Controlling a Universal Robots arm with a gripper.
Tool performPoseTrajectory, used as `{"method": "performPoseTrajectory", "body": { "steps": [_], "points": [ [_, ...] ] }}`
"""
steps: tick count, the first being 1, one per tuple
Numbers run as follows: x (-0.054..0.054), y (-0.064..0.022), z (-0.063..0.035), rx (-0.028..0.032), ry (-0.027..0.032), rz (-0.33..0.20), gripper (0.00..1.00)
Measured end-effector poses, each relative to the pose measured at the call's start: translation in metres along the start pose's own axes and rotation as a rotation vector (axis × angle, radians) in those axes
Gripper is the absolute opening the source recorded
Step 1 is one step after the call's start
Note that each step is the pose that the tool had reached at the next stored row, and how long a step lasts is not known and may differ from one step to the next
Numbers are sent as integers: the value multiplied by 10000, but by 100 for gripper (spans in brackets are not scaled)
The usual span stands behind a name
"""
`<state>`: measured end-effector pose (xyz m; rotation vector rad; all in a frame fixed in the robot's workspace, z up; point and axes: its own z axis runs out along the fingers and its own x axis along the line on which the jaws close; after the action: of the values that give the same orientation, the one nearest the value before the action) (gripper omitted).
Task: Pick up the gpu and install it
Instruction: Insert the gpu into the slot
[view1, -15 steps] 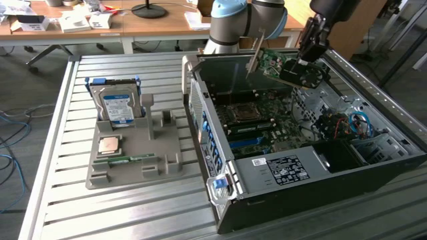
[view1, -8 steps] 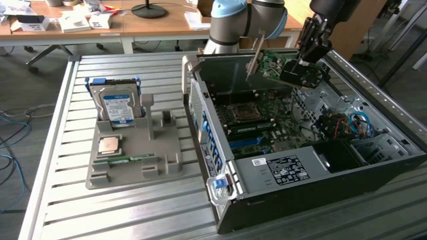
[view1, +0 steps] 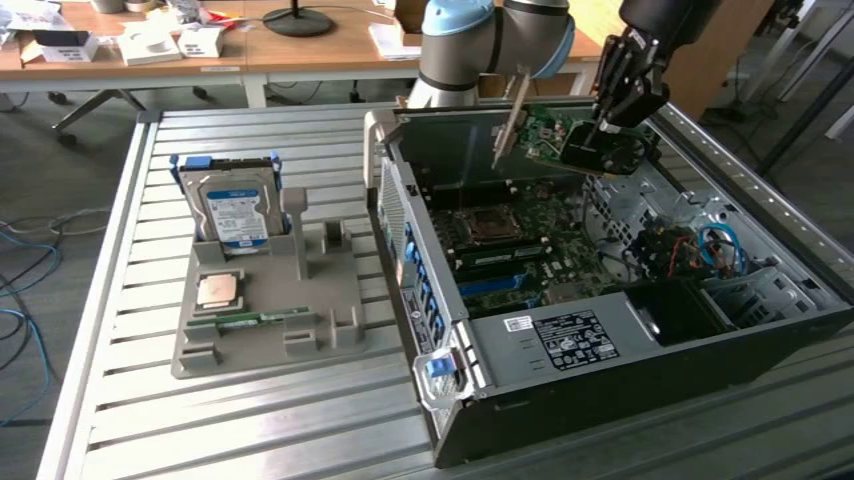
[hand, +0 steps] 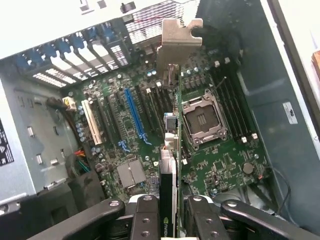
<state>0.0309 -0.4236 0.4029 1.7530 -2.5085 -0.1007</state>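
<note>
My gripper (view1: 591, 150) is shut on the gpu (view1: 538, 133), a thin card with a green face and a grey metal end bracket (view1: 509, 118). It hangs over the far end of the open computer case (view1: 627, 345), above the motherboard (view1: 527, 240) and not touching it. In the wrist view the gpu (hand: 170, 165) is edge-on between my fingers (hand: 145, 220), its bracket (hand: 177, 40) pointing toward the case's rear wall. The card hovers between the long blue slot (hand: 134, 115) and the processor socket (hand: 202, 120).
On the exterior view's left, a grey parts holder (view1: 267, 300) carries an upright hard drive (view1: 238, 205), a processor chip (view1: 220, 290) and a green memory stick (view1: 260, 320). Cables (view1: 707, 250) lie in the case. Desks stand behind the slatted metal table (view1: 200, 420).
</note>
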Motion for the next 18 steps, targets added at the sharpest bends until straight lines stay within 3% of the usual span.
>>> {"method": "performPoseTrajectory", "body": {
  "steps": [18],
  "points": [
    [0,-1,15,54,195,-1966,26]
  ]
}}
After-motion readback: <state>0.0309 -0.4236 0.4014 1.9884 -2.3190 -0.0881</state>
